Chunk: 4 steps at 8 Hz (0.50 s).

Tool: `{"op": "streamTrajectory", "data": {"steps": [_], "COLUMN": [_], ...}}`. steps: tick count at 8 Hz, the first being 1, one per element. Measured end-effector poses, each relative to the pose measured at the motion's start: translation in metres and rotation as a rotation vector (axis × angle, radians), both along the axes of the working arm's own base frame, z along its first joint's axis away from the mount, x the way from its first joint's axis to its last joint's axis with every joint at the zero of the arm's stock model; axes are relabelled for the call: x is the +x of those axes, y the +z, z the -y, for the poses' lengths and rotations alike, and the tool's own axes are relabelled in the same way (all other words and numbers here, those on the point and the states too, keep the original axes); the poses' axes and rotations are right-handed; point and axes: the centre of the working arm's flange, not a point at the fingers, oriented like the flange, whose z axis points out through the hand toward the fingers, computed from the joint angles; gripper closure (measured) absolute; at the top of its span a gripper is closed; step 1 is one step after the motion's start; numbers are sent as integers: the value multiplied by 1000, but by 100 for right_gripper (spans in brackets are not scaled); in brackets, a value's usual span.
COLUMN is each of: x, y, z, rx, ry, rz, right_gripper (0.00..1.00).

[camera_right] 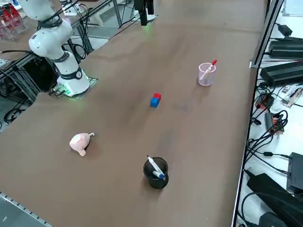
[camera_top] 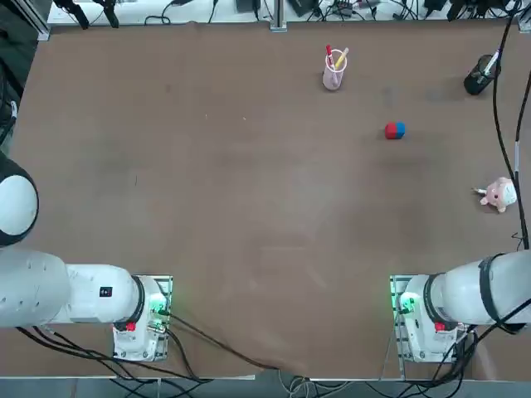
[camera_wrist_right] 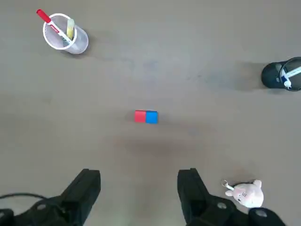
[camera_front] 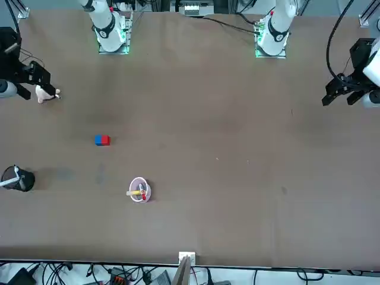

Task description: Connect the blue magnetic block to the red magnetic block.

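From my wrist camera I see the right end effector (camera_wrist_right: 138, 188) hanging high above the brown desk (camera_top: 207, 207), its two dark fingers (camera_wrist_right: 87, 186) spread wide with nothing between them. It touches nothing on the desk.

Straight ahead of the fingertips, well apart from them, the blue magnetic block (camera_wrist_right: 151, 117) and the red magnetic block (camera_wrist_right: 140, 116) lie flat on the desk, pressed face to face as one small two-coloured bar. I see the same joined pair in the overhead view, blue (camera_top: 400, 129) against red (camera_top: 390, 130), and from across the desk, blue (camera_front: 98, 140) against red (camera_front: 105, 140). From the raised side camera the blue one (camera_right: 154, 101) sits just in front of the red one (camera_right: 157, 97), touching.

Farther out beyond the blocks and off to one side of the end effector stands a clear pen cup (camera_wrist_right: 63, 35) with a thin red pen (camera_wrist_right: 47, 20) and a yellowish stick in it, upright. On the opposite side, about as far out, stands a black cup (camera_wrist_right: 281, 74) holding a white-and-blue pen.

Just beside one fingertip in the wrist camera, a pink plush toy (camera_wrist_right: 247, 193) with a small key ring lies on the desk; from the front camera it (camera_front: 44, 93) shows next to the end effector (camera_front: 32, 80) near the desk's edge.
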Motion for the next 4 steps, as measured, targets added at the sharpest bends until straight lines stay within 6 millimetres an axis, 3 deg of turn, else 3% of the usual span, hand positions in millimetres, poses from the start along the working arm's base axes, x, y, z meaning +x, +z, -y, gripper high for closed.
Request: {"op": "streamTrajectory", "data": {"steps": [4], "x": [-3], "y": [-2], "z": [9], "rx": [-28], "ry": [-34], "rz": [-26], "right_gripper": [0]}}
